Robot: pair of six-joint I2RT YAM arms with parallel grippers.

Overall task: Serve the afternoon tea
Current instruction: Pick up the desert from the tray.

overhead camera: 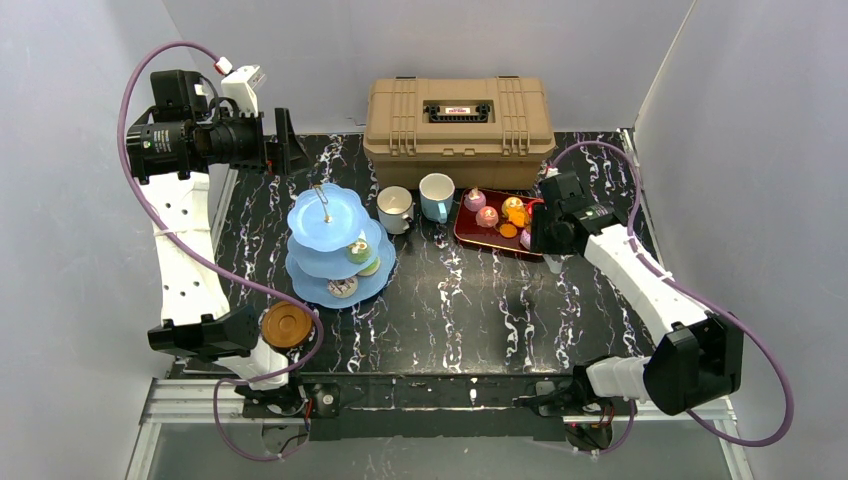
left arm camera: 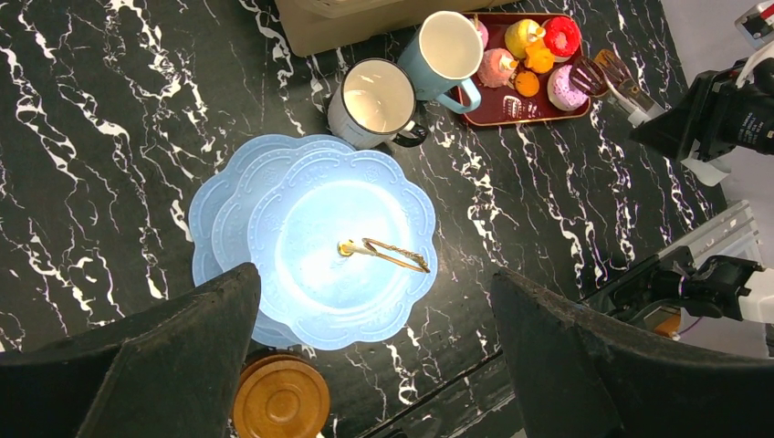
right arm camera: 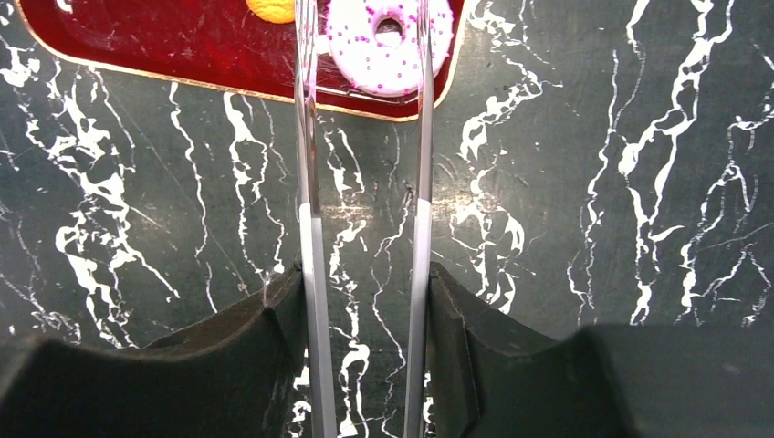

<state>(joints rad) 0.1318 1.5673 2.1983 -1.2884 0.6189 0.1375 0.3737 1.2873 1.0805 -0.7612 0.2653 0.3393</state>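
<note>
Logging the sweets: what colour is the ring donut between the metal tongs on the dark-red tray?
Ring donut: pale pink icing, magenta sprinkles; clearest in right wrist view.

- The cake stand (overhead camera: 337,247) stood left of centre on the table (overhead camera: 480,310), with small cakes (overhead camera: 359,250) on its lower tiers.
- The left mug (overhead camera: 395,208) and right mug (overhead camera: 436,195) sat side by side just right of it, before the toolbox (overhead camera: 459,118).
- The tray (right arm camera: 137,36), holding treats, lay right of the mugs.
- The saucers (overhead camera: 286,325) sat before the stand, near the front edge.
- The tongs (right arm camera: 310,228) reached over the tray's near edge, apparently straddling a donut (right arm camera: 391,41).
</note>
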